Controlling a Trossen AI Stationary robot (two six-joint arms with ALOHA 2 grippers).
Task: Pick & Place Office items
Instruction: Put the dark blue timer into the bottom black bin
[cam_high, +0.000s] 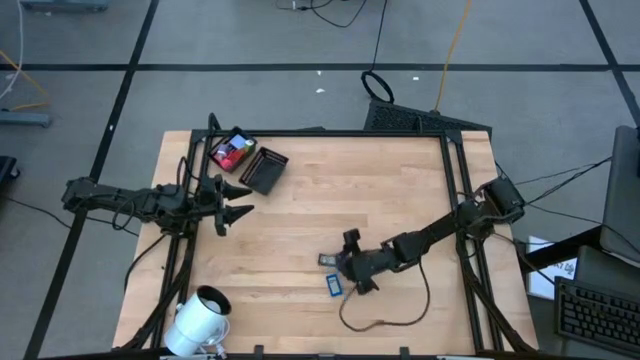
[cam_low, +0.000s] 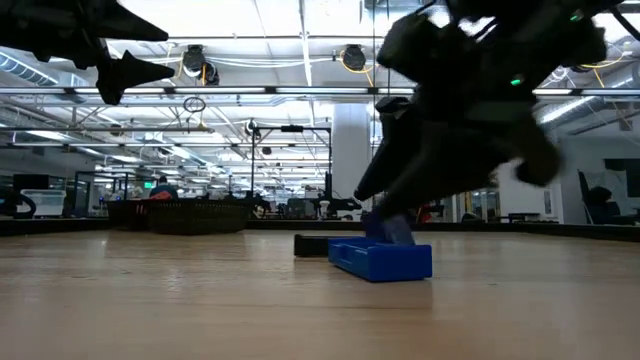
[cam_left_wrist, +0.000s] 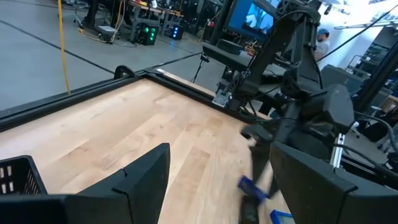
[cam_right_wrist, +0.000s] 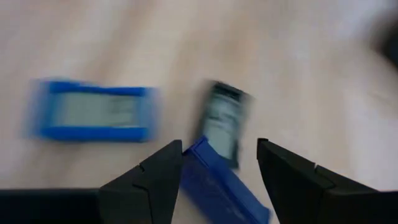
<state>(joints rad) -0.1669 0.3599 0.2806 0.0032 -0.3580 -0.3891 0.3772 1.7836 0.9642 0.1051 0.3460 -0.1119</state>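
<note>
The right gripper (cam_high: 348, 268) hangs low over the middle of the table (cam_high: 330, 180), its fingers (cam_right_wrist: 152, 180) spread, with a blue item (cam_right_wrist: 214, 183) between them; whether they touch it I cannot tell. Just beside it lie a dark item (cam_high: 327, 260) and another blue item (cam_high: 334, 285). The left gripper (cam_high: 232, 203) waits at the table's left side, fingers spread, near the black tray (cam_high: 262, 170), where red items (cam_high: 230, 153) sit. A white cylinder (cam_high: 200, 318) stands at the near left corner.
</note>
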